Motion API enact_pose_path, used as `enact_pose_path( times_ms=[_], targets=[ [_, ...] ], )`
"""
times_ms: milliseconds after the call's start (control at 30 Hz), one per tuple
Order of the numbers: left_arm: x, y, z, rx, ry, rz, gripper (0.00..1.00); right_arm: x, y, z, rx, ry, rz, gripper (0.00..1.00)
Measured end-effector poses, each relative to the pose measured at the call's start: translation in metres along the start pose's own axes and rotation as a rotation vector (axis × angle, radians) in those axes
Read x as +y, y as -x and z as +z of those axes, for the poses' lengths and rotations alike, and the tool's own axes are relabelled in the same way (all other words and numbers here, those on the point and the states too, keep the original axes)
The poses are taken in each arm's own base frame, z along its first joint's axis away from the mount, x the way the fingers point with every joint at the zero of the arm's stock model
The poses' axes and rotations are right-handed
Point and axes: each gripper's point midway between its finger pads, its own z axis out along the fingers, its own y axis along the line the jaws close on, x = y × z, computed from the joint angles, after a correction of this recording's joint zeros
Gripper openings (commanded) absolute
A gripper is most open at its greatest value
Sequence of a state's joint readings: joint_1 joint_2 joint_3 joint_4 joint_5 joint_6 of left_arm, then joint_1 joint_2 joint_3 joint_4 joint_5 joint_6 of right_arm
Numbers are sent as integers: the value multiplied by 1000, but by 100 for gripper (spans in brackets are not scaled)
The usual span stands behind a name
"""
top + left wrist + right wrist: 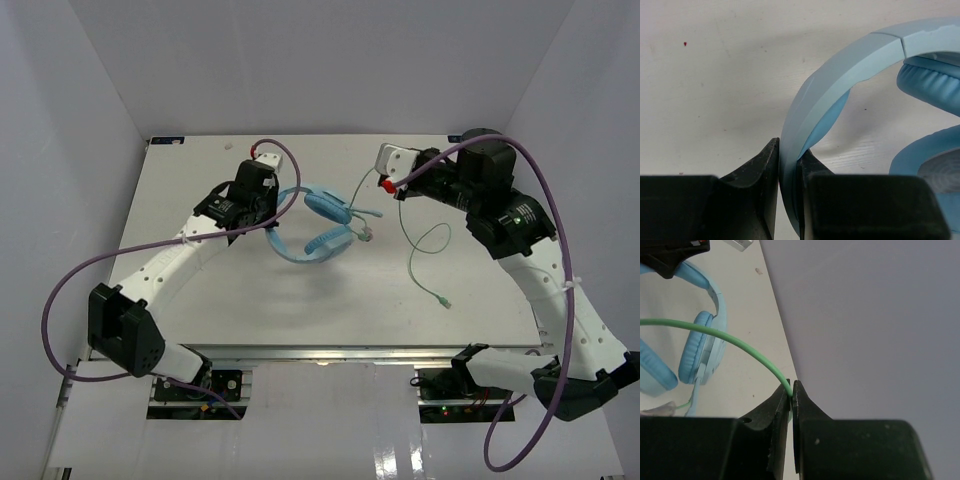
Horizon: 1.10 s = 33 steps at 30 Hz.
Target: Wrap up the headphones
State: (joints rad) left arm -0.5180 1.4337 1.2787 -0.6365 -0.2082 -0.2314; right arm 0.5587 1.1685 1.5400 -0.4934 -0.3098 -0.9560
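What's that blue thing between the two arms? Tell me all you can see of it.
The headphones are a light blue headset held above the white table. A smooth, plastic-looking band, padded inside, joins two cushioned earcups. The left tool is shut on the band; the right tool pinches the thin green cable, whose loose end trails across the table, unwrapped.

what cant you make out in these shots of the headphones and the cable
- Top view: the cable's free end is too small to identify any plug.
- Top view: the left gripper's hold on the headphones is covered by its own wrist.
- Left wrist: the earcup is cut off by the right edge.
- Right wrist: the cable past the right gripper is hidden by its fingers.
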Motion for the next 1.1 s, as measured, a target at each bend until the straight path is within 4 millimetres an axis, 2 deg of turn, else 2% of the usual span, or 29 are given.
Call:
enact_pose_path(
  times_ms=[133, 300, 467, 633, 800, 967, 1100],
  targets=[
    [-18, 7, -12, -61, -96, 45, 0, 5, -19, 16, 39, 0, 60, 8],
    [-39, 10, -49, -154, -257, 100, 0, 14, -51, 28, 93, 12, 178, 8],
    [-75, 13, -81, -220, -419, 158, 0, 15, -85, 45, 131, 24, 294, 8],
    [-104, 6, -95, -220, -517, 187, 0, 29, -110, 61, 160, 71, 388, 8],
    [-116, 3, -102, -213, -549, 172, 0, 34, -124, 58, 158, 78, 479, 8],
    [-118, 17, -113, -242, -557, 138, 0, 43, -149, 46, 172, 65, 612, 8],
    [-119, 31, -123, -275, -558, 105, 0, 69, -152, 43, 153, 109, 701, 8]
  ],
)
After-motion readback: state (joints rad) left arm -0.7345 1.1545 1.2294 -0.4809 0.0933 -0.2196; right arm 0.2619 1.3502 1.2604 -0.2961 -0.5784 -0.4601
